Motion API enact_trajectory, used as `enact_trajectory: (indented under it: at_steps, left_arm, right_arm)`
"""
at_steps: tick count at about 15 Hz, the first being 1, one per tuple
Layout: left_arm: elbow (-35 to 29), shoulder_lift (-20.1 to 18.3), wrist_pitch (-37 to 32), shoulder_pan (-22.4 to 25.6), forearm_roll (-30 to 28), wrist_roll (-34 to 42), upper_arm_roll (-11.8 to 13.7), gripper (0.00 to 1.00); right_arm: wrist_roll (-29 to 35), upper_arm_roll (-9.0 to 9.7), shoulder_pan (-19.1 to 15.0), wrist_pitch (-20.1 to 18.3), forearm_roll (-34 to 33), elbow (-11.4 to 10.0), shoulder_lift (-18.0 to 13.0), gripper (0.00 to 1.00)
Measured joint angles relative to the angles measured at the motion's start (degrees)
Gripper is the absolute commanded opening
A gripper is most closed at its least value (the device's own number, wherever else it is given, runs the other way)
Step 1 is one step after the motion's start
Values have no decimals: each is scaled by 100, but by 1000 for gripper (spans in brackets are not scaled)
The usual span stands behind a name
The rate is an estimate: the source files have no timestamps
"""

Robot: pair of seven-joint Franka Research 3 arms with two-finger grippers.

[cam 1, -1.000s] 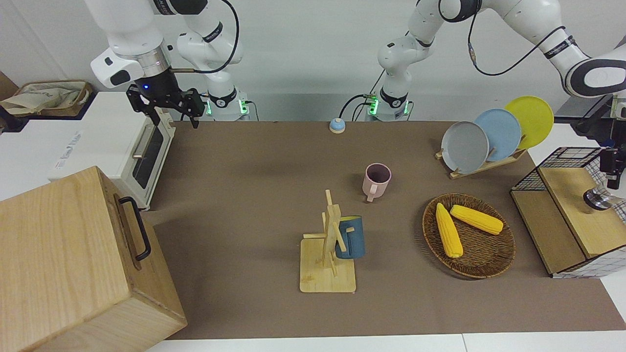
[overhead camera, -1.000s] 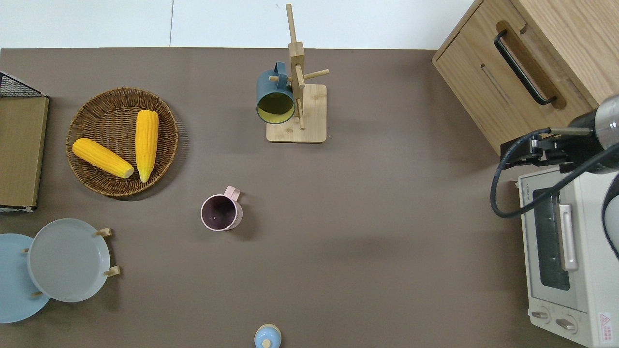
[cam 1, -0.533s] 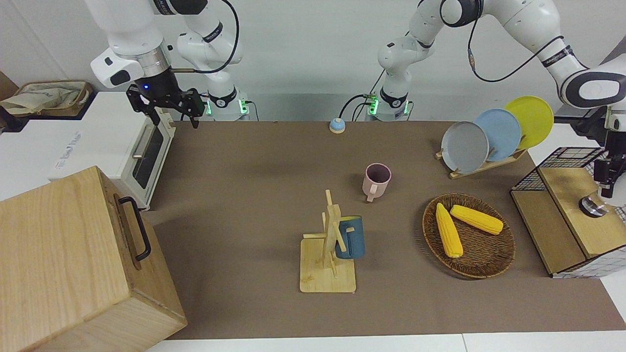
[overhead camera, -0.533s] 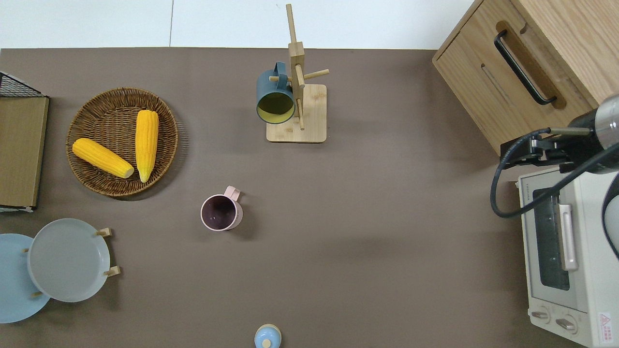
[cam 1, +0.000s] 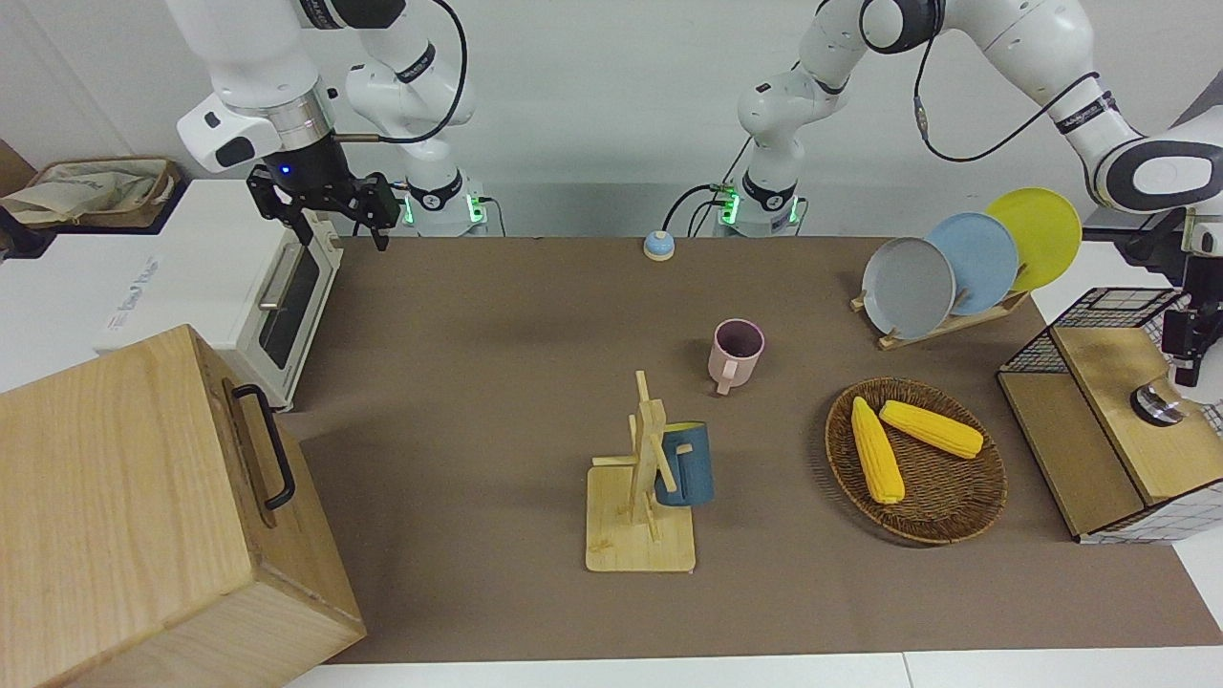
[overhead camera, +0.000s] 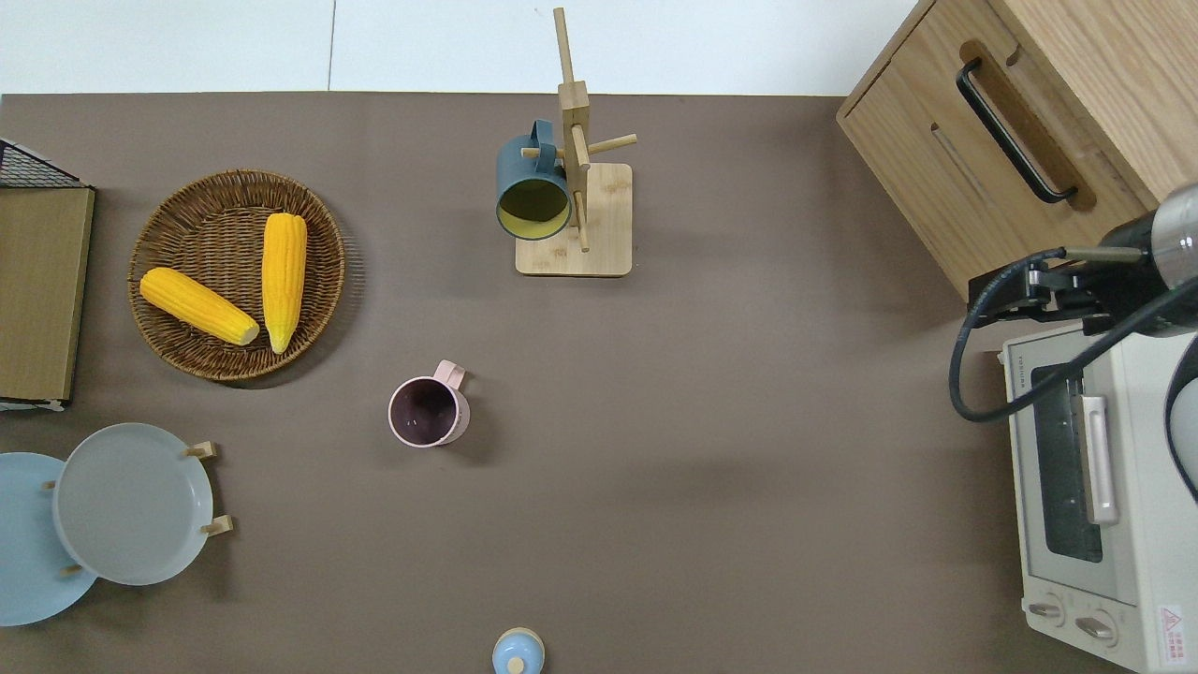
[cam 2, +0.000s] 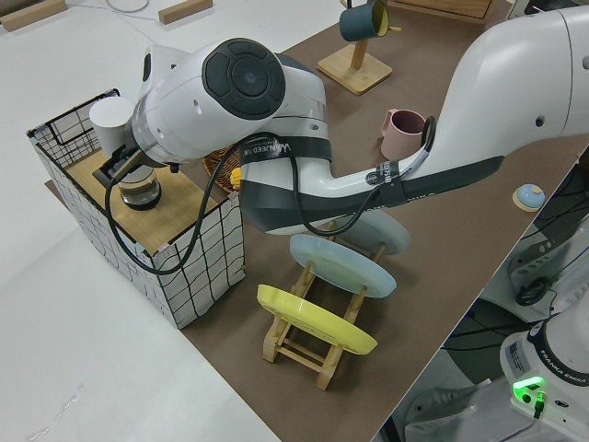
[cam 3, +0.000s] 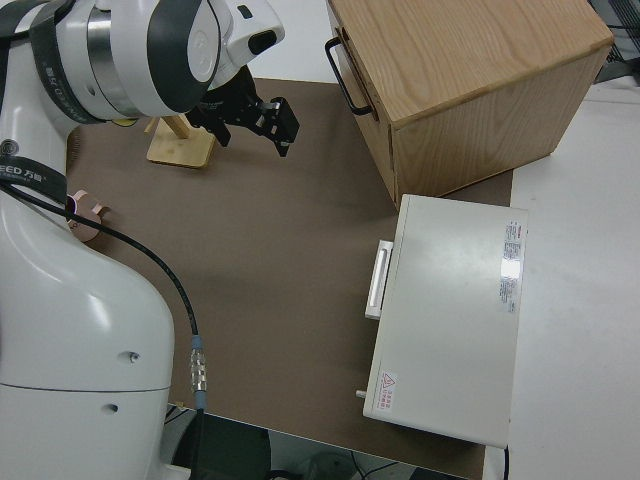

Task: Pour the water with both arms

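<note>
**Front view: left hand at the wire crate, right arm parked**

Starting at the right arm's end of the brown table (cam 1: 497, 315), a wooden cabinet (cam 1: 143, 516) with a black handle stands beside a white toaster oven (cam 1: 229, 277). The right arm is parked, and the right hand (cam 1: 342, 227) is spread wide and holds nothing.

A small blue bell (cam 1: 657, 246) sits at the table edge nearest the robots. Near the middle, a blue mug (cam 1: 686, 465) hangs on a wooden mug rack (cam 1: 642, 516). A pink mug (cam 1: 736, 352) stands upright, nearer to the robots than the rack and clear of everything.

Toward the left arm's end, a wicker basket (cam 1: 955, 535) holds two corn cobs (cam 1: 875, 463). Nearer to the robots, a plate rack (cam 1: 908, 287) carries grey, blue and yellow plates.

At the table's end stands a wire crate (cam 1: 1108, 311). A glass pot (cam 1: 1156, 405) rests on its wooden shelf. The left hand (cam 1: 1190, 368) is right at the pot; I cannot tell whether it grips it.
</note>
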Motion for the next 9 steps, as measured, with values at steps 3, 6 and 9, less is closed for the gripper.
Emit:
enact_trajectory:
  at_steps: [3, 6, 9]
  left_arm:
    - [67, -1, -49, 0, 0, -5, 23, 993]
    - [186, -11, -484, 0, 188, -135, 110, 991]
    - [450, -49, -1263, 1, 829, -577, 289, 993]
  right_arm:
    - [0, 0, 0, 0, 0, 0, 0, 992]
    - [0, 0, 0, 0, 0, 0, 0, 992]
    - [0, 0, 0, 0, 0, 0, 0, 992]
